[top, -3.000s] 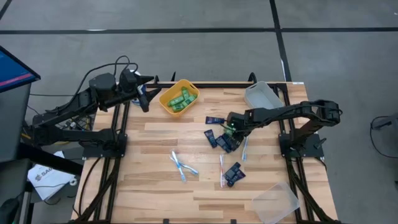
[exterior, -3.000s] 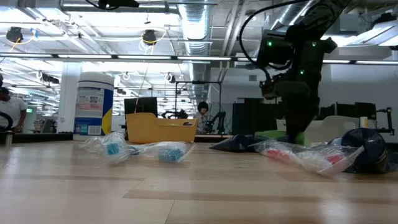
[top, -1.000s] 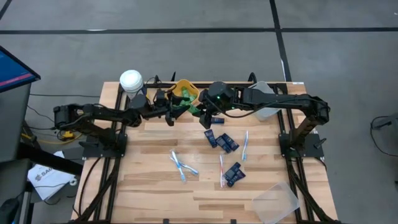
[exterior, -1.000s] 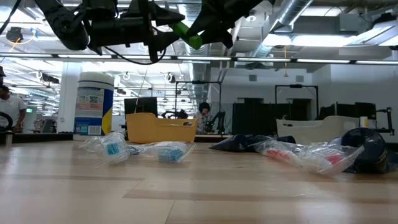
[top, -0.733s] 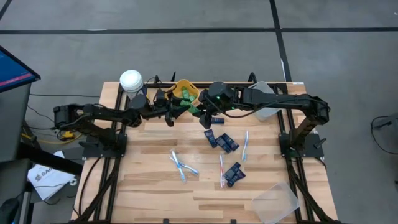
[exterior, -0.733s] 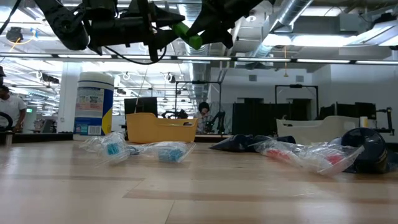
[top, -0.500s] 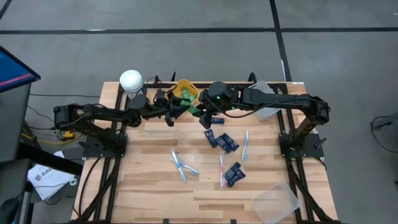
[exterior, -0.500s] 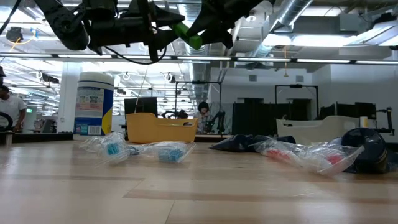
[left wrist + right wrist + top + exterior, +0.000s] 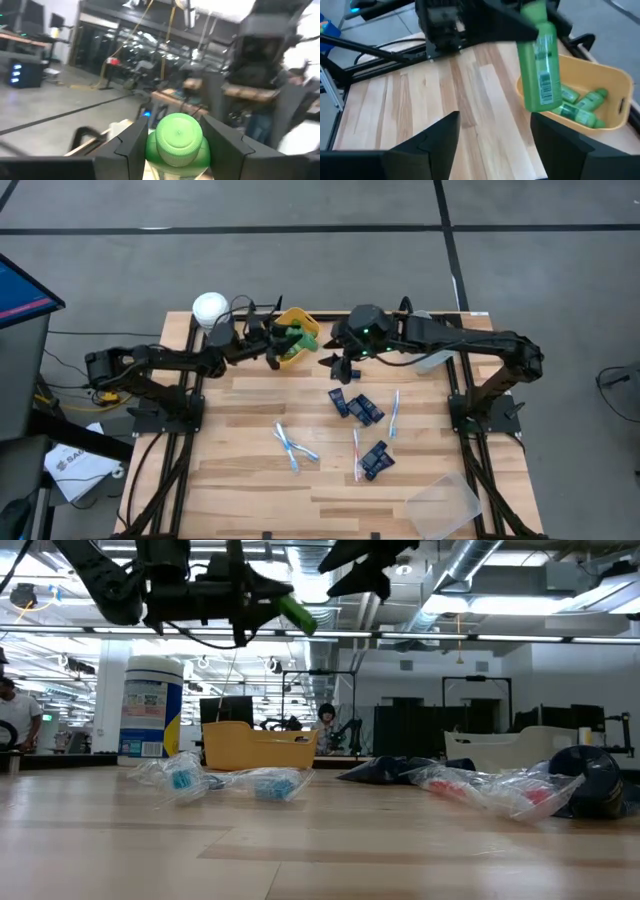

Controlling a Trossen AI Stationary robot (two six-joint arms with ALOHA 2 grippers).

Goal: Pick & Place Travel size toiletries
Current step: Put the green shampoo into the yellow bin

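Your left arm reaches flat across the table's far edge, and the left gripper [image 9: 285,343] is closed on a green bottle [image 9: 540,60], held between the fingers [image 9: 131,145] above the yellow bin [image 9: 600,82]. Your right arm stretches toward it from the other side; the right gripper [image 9: 492,132] has its fingers spread wide with nothing between them, just beside the bottle. More green bottles [image 9: 580,107] lie in the bin.

You can't read any words on the green bottle [image 9: 540,62] or the big canister [image 9: 151,706].
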